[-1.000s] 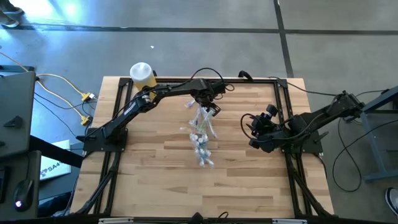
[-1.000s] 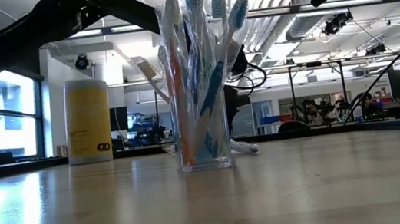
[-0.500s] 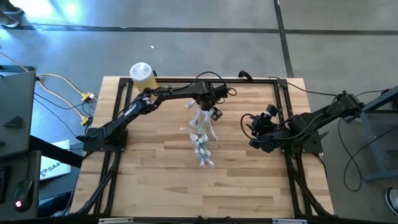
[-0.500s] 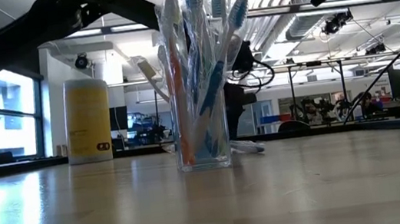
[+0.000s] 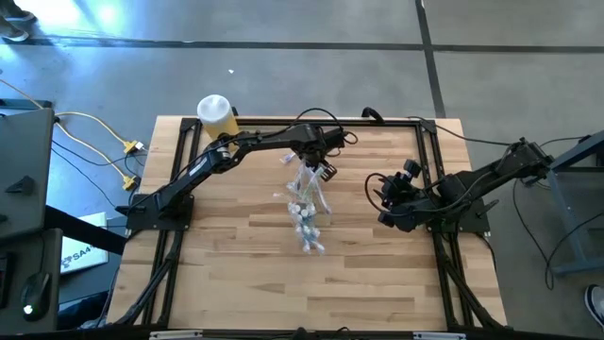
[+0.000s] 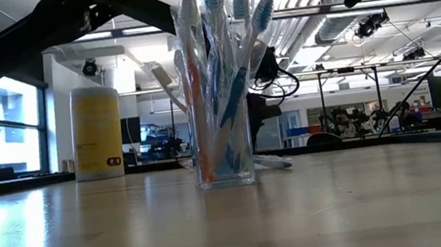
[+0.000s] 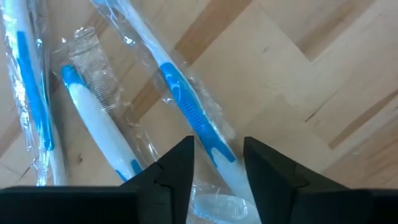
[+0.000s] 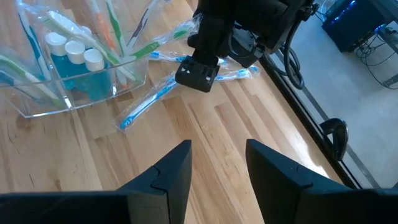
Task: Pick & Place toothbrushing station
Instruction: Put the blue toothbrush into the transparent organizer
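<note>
A wrapped toothbrush [image 7: 189, 115], judged light, thin and slippery in film, is straddled mid-handle by the left gripper [image 7: 217, 163], jaws parted, nothing held.

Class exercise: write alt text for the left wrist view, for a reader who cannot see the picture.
The left gripper hangs open just above wrapped toothbrushes lying on the wooden table. One blue-handled toothbrush in clear wrap runs toward the gap between its dark fingers, and a white-handled toothbrush lies beside it.
</note>
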Robot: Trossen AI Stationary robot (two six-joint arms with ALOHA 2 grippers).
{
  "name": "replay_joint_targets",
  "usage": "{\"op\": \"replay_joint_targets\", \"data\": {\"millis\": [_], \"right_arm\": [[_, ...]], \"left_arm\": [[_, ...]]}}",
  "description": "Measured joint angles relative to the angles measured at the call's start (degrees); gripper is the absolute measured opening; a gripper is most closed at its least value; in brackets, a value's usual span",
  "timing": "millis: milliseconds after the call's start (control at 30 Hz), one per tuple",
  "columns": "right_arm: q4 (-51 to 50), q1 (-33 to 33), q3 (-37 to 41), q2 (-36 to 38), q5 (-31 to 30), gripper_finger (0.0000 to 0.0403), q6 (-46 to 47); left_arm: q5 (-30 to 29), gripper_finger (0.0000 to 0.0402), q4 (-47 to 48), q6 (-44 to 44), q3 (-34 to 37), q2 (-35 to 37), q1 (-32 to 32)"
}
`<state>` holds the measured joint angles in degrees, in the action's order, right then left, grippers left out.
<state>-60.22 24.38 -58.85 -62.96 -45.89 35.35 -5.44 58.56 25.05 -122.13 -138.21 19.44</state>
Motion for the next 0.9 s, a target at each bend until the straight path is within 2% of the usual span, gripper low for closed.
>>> {"op": "replay_joint_targets", "data": {"millis": [100, 200, 333, 600, 733, 867, 900], "right_arm": [[0.0, 0.0, 0.0, 0.0, 0.0, 0.0144, 0.0], [0.0, 0.0, 0.0, 0.0, 0.0, 0.0144, 0.0], [0.0, 0.0, 0.0, 0.0, 0.1, 0.0144, 0.0], [0.0, 0.0, 0.0, 0.0, 0.9, 0.0144, 0.0], [0.0, 0.0, 0.0, 0.0, 0.9, 0.0144, 0.0], [0.0, 0.0, 0.0, 0.0, 0.9, 0.0144, 0.8], [0.0, 0.0, 0.0, 0.0, 0.9, 0.0144, 0.9]], "left_arm": [[0.2, 0.0104, 0.0, 0.6, 0.0, 0.0, 0.0], [4.9, 0.0067, -1.9, -0.3, -0.2, -1.3, 0.2], [1.5, 0.0016, -1.5, -1.9, -0.3, -1.4, -0.2], [5.1, 0.0011, -0.8, -4.6, -1.1, -1.7, 0.1], [5.9, 0.0008, 0.6, -7.5, -5.3, -2.3, -0.7], [6.1, 0.0008, 2.8, -10.4, -13.0, -1.9, -2.1], [6.0, 0.0008, 1.2, -11.0, -12.1, -0.3, -2.5]]}}
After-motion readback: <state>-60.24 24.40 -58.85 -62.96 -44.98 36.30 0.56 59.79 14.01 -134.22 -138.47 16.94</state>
